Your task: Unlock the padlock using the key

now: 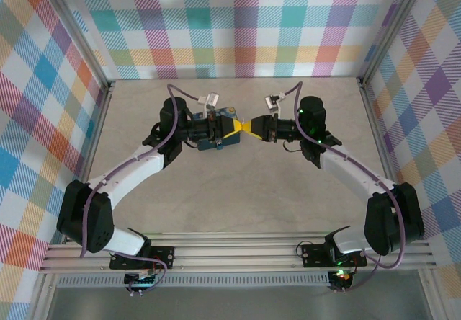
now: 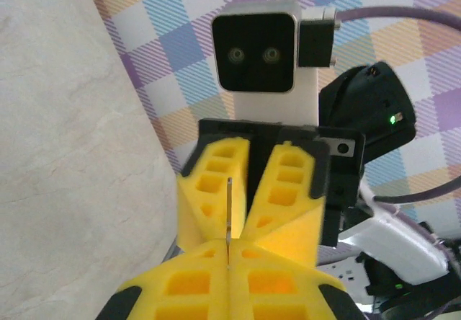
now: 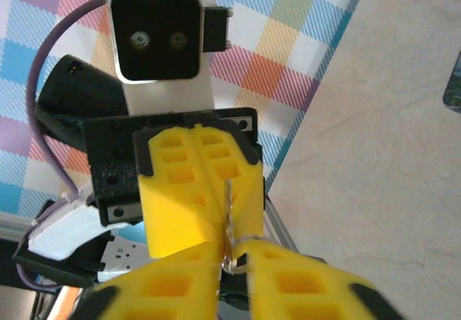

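My two grippers meet tip to tip above the middle of the table. The left gripper [image 1: 243, 127] [image 2: 229, 248] is shut on the key [image 2: 228, 212], a thin silvery strip seen edge-on that rises out of the seam between its yellow pads. The key [image 3: 227, 203] reaches across to my right gripper [image 1: 254, 127] [image 3: 235, 254]. That gripper's tips are opening around the key [image 3: 232, 256], of which a small silvery loop shows.
The square dark-blue box [image 1: 209, 145] lies on the table under the left gripper, and its corner [image 3: 454, 82] shows at the right wrist view's edge. Checked walls enclose the table [image 1: 238, 190] on three sides.
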Controlling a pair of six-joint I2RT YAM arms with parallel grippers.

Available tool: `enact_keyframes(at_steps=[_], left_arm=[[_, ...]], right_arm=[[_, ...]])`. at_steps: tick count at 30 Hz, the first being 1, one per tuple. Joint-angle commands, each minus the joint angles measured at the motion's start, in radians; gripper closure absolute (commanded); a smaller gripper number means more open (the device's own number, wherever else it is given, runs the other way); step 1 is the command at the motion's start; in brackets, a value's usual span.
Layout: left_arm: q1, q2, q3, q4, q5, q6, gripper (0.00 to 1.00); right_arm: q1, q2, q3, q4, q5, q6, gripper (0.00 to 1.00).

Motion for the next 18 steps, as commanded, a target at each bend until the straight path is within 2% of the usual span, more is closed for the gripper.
enact_keyframes(at_steps=[1,3,5,7,11,14,18], left_arm=[[-0.025,-0.016,0.042,-0.127,-0.033,0.13,1.0],[-0.025,-0.025,0.04,-0.179,-0.06,0.172,1.0],[-0.026,-0.044,0.042,-0.255,-0.104,0.239,1.0],[-0.031,-0.063,0.06,-0.359,-0.173,0.328,1.0],[-0.067,-0.079,0.114,-0.54,-0.309,0.498,1.0],[-0.124,-0.077,0.164,-0.664,-0.459,0.613,1.0],[-0.202,-0.071,0.212,-0.736,-0.646,0.715,1.0]], right_arm=[[0.024,0.001,0.061,-0.157,0.029,-0.081,0.65],[0.022,0.002,0.08,-0.201,0.044,-0.089,0.61],[0.02,0.004,0.108,-0.268,0.074,-0.097,0.51],[0.014,0.003,0.144,-0.358,0.116,-0.104,0.47],[0.004,-0.002,0.184,-0.441,0.187,-0.076,0.45],[0.005,0.009,0.211,-0.507,0.229,-0.041,0.45],[0.024,0.022,0.274,-0.65,0.29,-0.055,0.46]])
